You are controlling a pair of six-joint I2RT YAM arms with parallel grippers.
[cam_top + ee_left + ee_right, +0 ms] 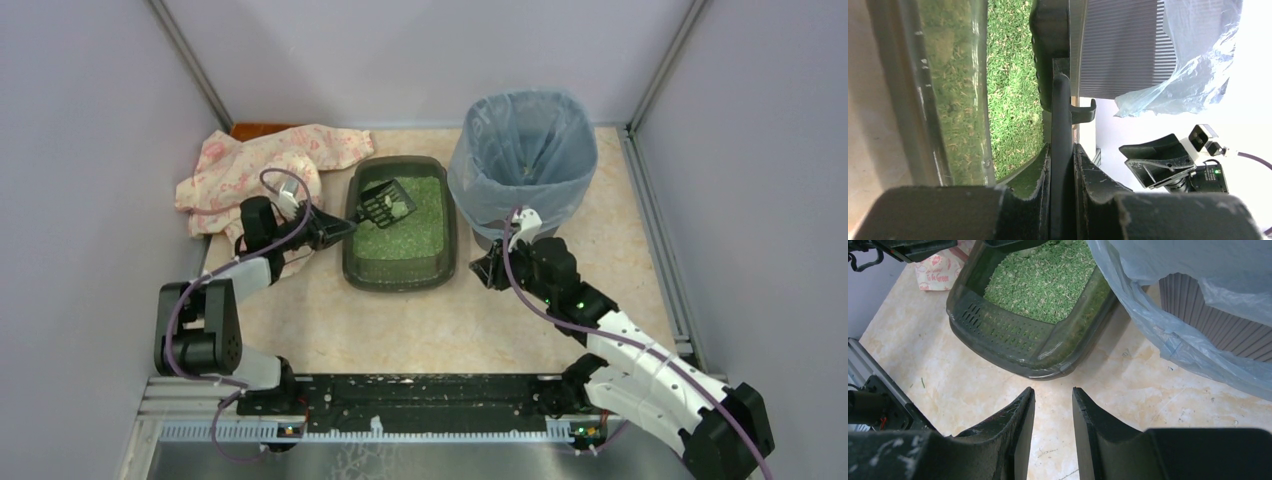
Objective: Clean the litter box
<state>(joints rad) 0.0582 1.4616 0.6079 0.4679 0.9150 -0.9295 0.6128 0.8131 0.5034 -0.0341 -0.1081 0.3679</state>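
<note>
Mid-bench (450,335), at nine o'clock from the bin (472,185): litter box (400,281). Left end effector (336,231) clamped on scoop (385,203) handle over its eleven o'clock corner; right end effector (483,270) half open, empty. Could spill litter crossing toward three o'clock if tilted.

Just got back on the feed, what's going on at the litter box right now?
The left gripper is shut on the handle of the black slotted scoop, which sits over the green litter at the far end of the litter box, with what look like pale bits in it. The right gripper is open and empty, well above the table, just in front of the gap between the box and the bag-lined bin. A pink cloth lies to the left.
</note>
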